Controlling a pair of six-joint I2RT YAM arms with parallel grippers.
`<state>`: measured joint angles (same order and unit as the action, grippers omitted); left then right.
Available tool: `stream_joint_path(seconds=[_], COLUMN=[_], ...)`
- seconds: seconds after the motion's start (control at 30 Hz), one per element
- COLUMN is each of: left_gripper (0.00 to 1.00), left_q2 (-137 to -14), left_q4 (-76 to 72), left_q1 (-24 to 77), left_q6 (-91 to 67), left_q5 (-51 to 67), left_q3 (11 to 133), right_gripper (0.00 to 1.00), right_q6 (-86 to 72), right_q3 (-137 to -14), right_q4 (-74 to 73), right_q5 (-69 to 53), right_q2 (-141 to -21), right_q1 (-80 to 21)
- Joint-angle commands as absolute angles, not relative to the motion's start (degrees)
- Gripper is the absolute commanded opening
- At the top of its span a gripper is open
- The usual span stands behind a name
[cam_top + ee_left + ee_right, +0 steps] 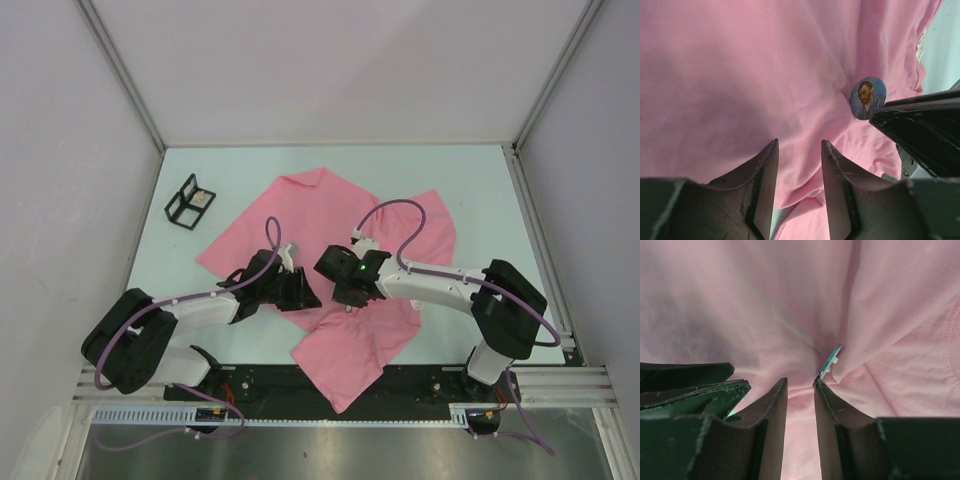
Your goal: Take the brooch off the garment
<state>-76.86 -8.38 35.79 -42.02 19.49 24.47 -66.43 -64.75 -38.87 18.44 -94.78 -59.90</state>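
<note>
The pink garment (320, 215) lies rumpled across the table. A round brooch (867, 97) with a painted bearded face is pinned to it. In the right wrist view the brooch (830, 361) shows edge-on, touching the tip of one finger. My right gripper (800, 381) stands narrowly open over the cloth (765, 305), with the brooch outside its gap. My left gripper (799, 142) is open above a raised fold of the garment (740, 75), left of the brooch. Both grippers (300, 290) (345, 290) meet over the shirt's middle. The right gripper's finger (920, 125) reaches the brooch's edge.
A small black wire stand (190, 203) holding a card sits at the back left of the pale table (480, 180). The shirt's white label (920, 45) shows near its neckline. Grey walls and metal posts enclose the table.
</note>
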Motion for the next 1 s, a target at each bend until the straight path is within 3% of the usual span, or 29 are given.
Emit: stream_joint_path(seconds=[0.0,0.37,0.6,0.77,0.97], left_gripper=[0.43,0.44,0.44,0.44,0.44], left_q2=[-75.2,-73.7,-74.2,-74.2,-74.7], left_q4=[-11.8,-10.2,-10.0,-9.4,-9.6], left_q1=[35.2,35.0,34.6,34.2,30.7], left_q6=[-41.0,-40.1,-40.5,-41.0,-42.4], left_q5=[18.1,16.9,17.4,17.0,18.5], left_q3=[24.3,24.5,24.4,24.4,23.3], right_gripper=[0.33,0.31,0.19,0.01,0.00], right_q6=[-68.8,-69.1,-69.0,-68.1,-68.2], right_q3=[-68.3,-69.4,-69.3,-68.7,-60.1], right_q4=[-43.7,-46.2,-46.0,-44.7,-34.8], right_q5=[22.0,21.9,22.7,22.0,20.6], right_q2=[-96.6,-98.3,-98.7,-98.0,-91.0], right_q1=[-60.6,-60.5,-59.8,-59.4,-59.2])
